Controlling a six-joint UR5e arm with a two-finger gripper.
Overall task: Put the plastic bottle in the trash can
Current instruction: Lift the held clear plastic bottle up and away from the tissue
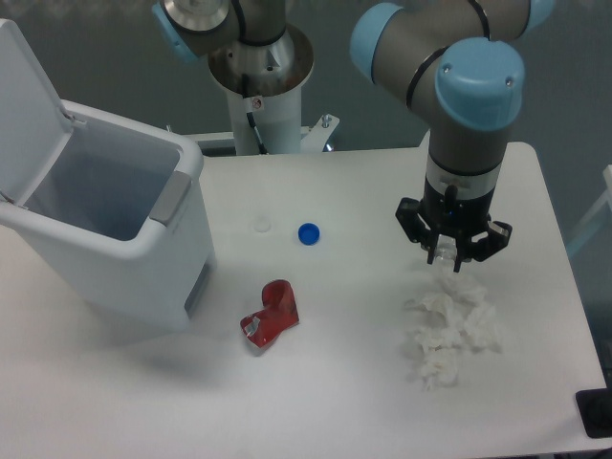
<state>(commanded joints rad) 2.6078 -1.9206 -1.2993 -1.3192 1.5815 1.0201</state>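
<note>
The gripper (453, 251) is hovering at the desk's (344, 382) right, apparently pinching the small clear plastic bottle (446, 251), axis indiscernible. The large white lidded trash can (143, 251) is sitting open, well apart to the left.

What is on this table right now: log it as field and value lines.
gripper: over the table's right side, apparently shut on the plastic bottle
plastic bottle: clear, between the fingers, off the table
trash can: left, lid open
crushed red can: right of the trash can
blue bottle cap: table centre
crumpled tissue: right, near the gripper
</note>
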